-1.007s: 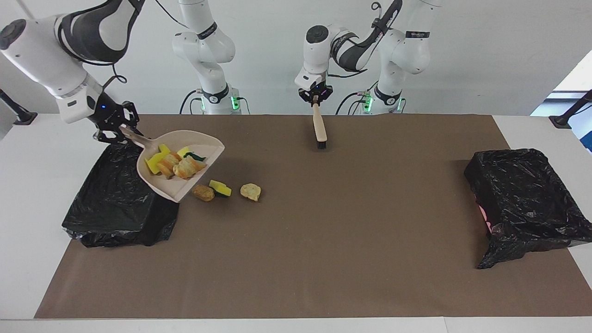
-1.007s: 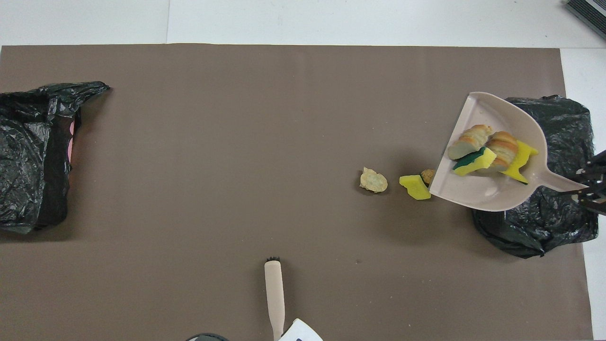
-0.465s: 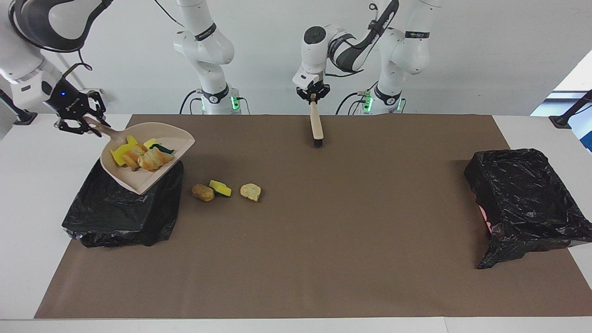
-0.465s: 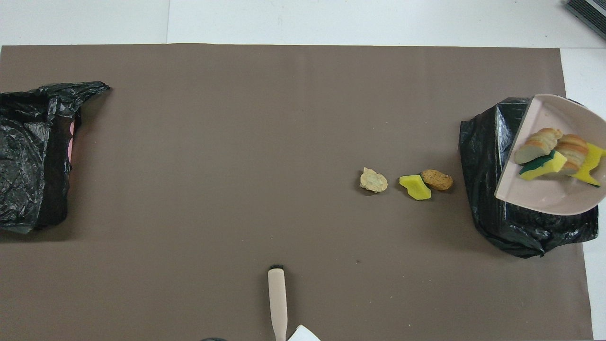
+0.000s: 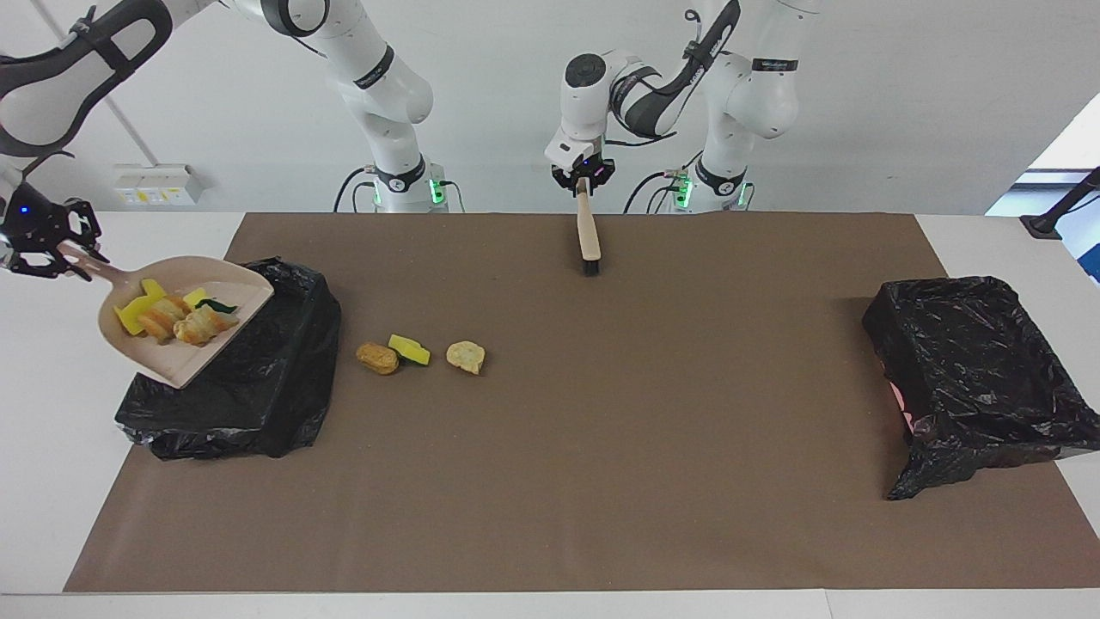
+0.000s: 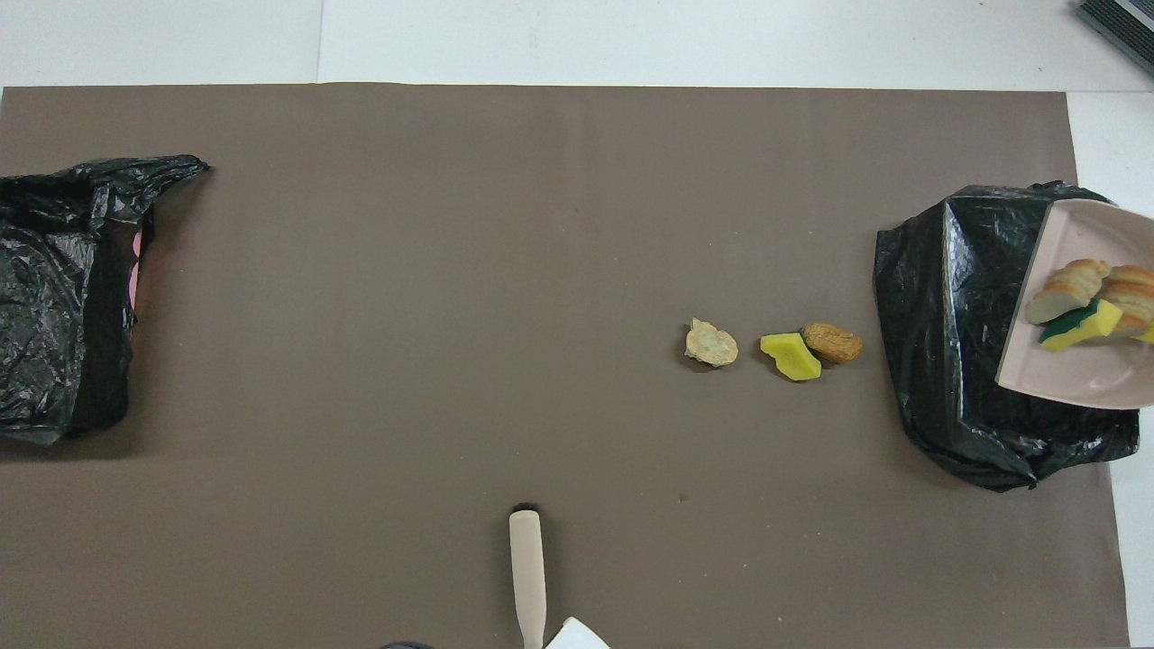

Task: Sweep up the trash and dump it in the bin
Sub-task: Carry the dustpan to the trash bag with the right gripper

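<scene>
My right gripper is shut on the handle of the beige dustpan, held level in the air over the outer edge of the black-bagged bin at the right arm's end of the table. Several yellow sponge and orange-brown trash pieces lie in the pan. Three more scraps lie on the brown mat beside that bin: a brown chunk, a yellow sponge and a pale chunk. My left gripper is opening around the hand brush, which hangs bristles down near the robots' edge of the mat.
A second black-bagged bin stands at the left arm's end of the table. The brown mat covers most of the white table. Part of the dustpan lies outside the overhead view.
My right arm carried the loaded dustpan away from the loose scraps and outward across the bin toward the table's end. The brush drew back slightly toward the robots.
</scene>
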Motion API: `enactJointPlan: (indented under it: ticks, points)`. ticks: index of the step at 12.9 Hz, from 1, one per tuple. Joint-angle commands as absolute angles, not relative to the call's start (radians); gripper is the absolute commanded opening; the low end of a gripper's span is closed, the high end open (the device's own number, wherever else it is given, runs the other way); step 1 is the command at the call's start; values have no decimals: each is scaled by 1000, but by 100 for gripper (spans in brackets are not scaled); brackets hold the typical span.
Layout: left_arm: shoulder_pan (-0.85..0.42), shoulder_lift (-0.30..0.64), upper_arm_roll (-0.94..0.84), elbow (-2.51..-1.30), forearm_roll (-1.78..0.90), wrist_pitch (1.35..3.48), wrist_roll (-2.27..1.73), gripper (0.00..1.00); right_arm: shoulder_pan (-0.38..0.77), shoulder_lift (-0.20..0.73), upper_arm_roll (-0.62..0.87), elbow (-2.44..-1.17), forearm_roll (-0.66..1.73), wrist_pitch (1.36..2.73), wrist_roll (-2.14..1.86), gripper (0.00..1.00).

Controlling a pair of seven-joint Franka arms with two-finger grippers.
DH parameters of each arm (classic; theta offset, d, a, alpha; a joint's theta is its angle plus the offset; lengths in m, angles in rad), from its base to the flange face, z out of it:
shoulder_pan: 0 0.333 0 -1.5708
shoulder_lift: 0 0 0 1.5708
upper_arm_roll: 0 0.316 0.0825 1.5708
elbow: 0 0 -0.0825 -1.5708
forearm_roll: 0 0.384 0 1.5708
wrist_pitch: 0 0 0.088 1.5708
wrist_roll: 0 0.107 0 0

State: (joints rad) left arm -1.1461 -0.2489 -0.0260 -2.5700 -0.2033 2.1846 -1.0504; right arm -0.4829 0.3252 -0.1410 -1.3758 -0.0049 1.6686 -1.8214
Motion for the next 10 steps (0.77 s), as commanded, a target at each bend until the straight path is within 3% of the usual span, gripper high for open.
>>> enactJointPlan:
  ticks: [1, 5, 10]
  points:
    - [-1114, -229, -14, -2565, -218, 2195, -1005, 100, -494, 341, -127, -1347, -69, 1718, -1912, 0]
    - [-918, -155, -11, -2406, -161, 2135, -809, 100, -492, 328, -124, -1390, -109, 1831, -2132, 0]
    - [-619, -17, -9, -2160, 60, 2134, -556, 100, -477, 328, -114, -1404, -150, 1833, -2282, 0]
